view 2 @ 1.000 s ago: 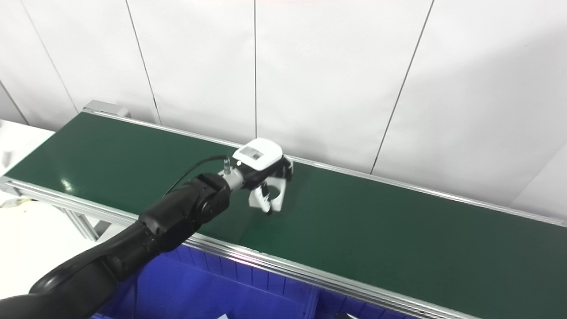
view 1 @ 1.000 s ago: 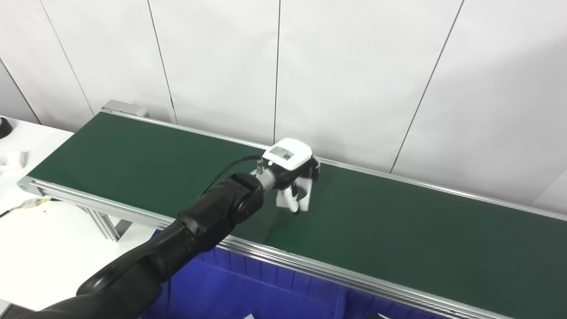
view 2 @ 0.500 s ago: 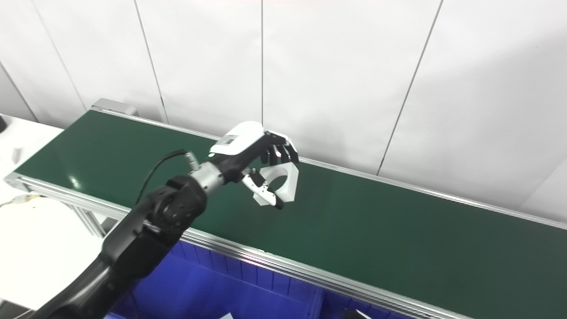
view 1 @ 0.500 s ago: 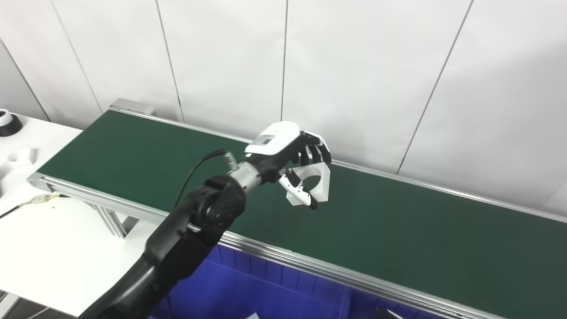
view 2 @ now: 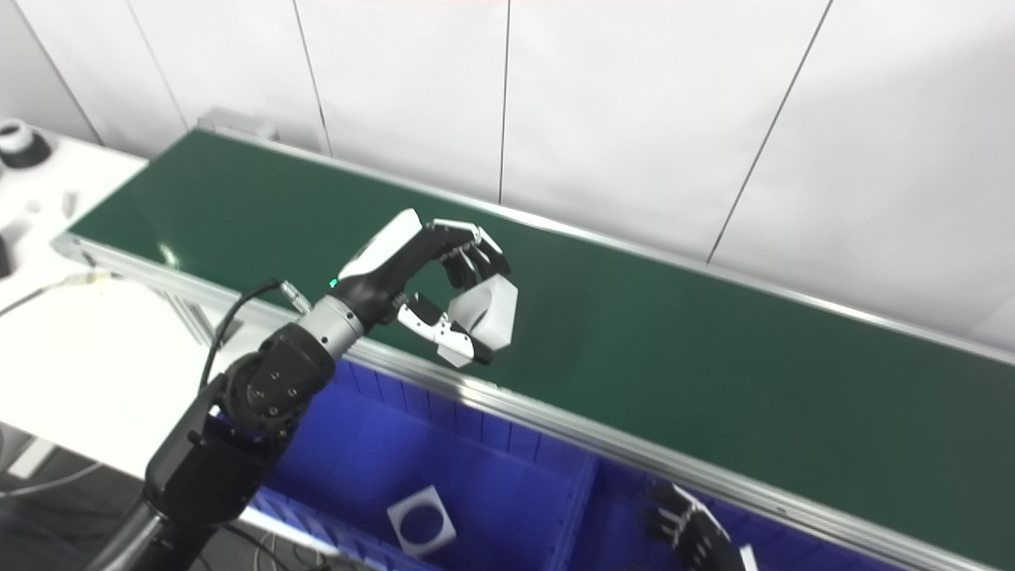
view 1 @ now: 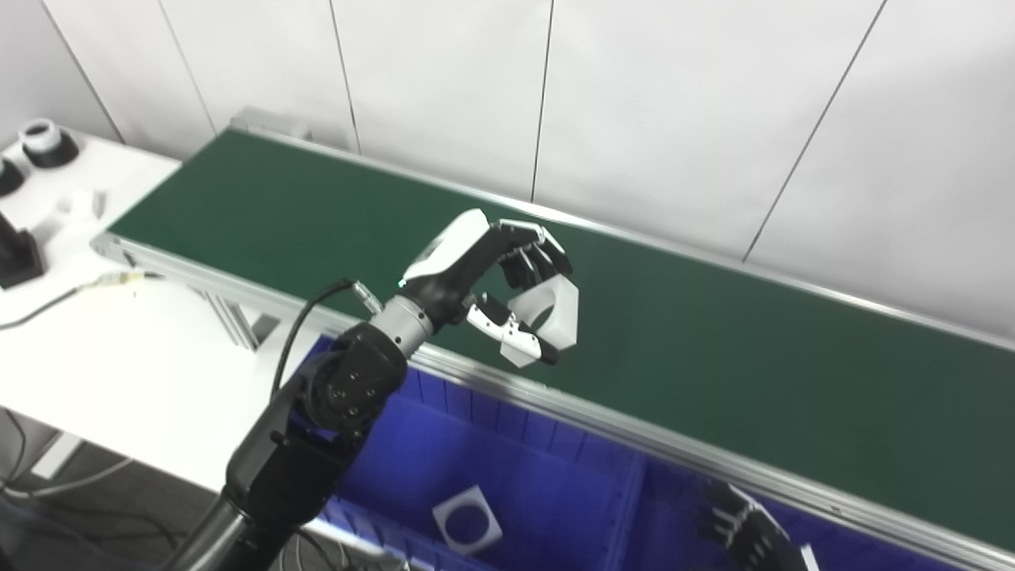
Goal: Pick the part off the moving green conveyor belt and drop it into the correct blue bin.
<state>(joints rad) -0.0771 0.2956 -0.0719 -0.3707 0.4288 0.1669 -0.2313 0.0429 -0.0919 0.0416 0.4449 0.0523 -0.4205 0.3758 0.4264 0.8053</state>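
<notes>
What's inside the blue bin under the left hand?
One white part with a round hole lies on the blue bin floor. The left arm hides the bin's left corner.

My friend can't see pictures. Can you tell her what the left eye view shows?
The left hand holds a white part with a round hole above the green conveyor belt. Below, a similar white part lies in a blue bin.

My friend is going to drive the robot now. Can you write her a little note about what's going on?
Left hand: shut on the white part, held up over the near edge of the green conveyor belt.
Right hand: low by the right blue bin, holding nothing, fingers apart.
Left blue bin: one white part with a round hole lies inside.
Done: part picked off the belt.
Left: carry it over the correct bin and let go.
</notes>
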